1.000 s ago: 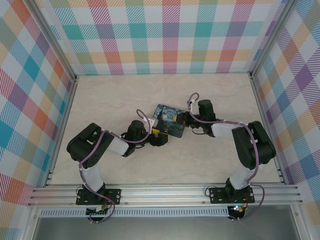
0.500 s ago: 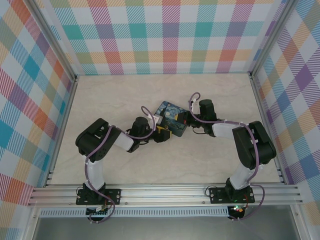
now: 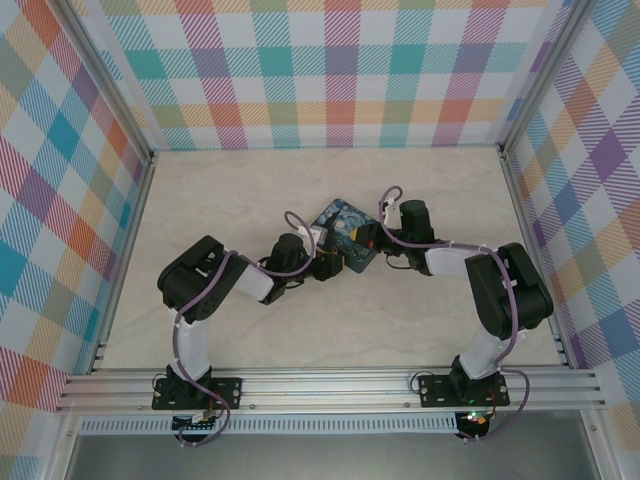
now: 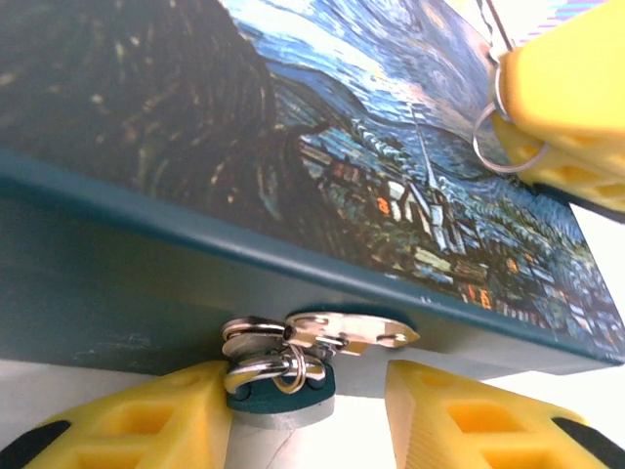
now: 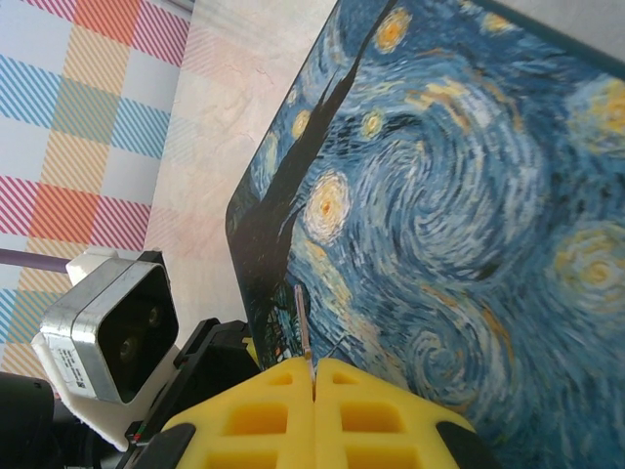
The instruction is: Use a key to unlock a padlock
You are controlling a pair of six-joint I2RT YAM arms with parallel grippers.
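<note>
The padlock [image 4: 276,369] hangs at the blue box's [image 4: 146,234] front latch, between your left gripper's [image 4: 308,410] jaws. They stand apart, not yet gripping, likely placed to steady it. Your right gripper [image 5: 314,371] is clenched on the key [image 5: 302,322], blade out over the lid.

box [image 3: 343,236] showing blue-and-yellow swirls, teal sides | left tool fingers [image 4: 146,425], right tool fingers [image 5: 376,415] showing yellow | key [image 5: 301,318] gleaming silver | table [image 3: 250,190] showing cream marbling | walls [image 3: 340,70] showing pastel plaid
</note>
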